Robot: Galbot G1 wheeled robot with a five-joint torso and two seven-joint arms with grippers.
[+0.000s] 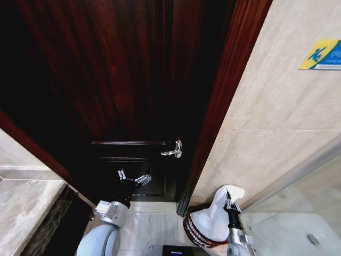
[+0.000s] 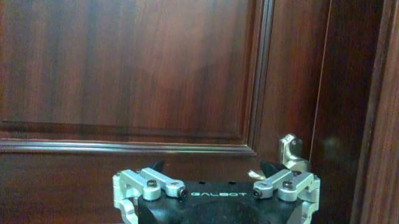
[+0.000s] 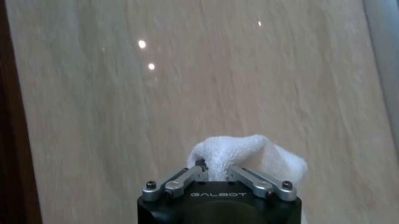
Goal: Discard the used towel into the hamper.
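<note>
Towel point(image 1: 216, 216) pinched at its peak by right gripper point(image 1: 230, 205), hanging into hamper point(image 1: 193, 232) directly below, near wall; left gripper point(image 1: 133, 178) spread wide, facing door point(image 1: 128, 80).

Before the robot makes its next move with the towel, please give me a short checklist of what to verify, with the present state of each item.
1. Right pincer grips the towel: ok, its fingers are closed on a bunched fold.
2. Towel is over the hamper: ok, the head view shows its lower part hanging down inside the rim.
3. Towel is fully inside the hamper: not ok, its top is held up above the rim.
4. Left pincer is away from the towel: ok, it is open, in front of the dark wooden door.
5. Space inside the hamper: cannot tell, the towel hides it.
</note>
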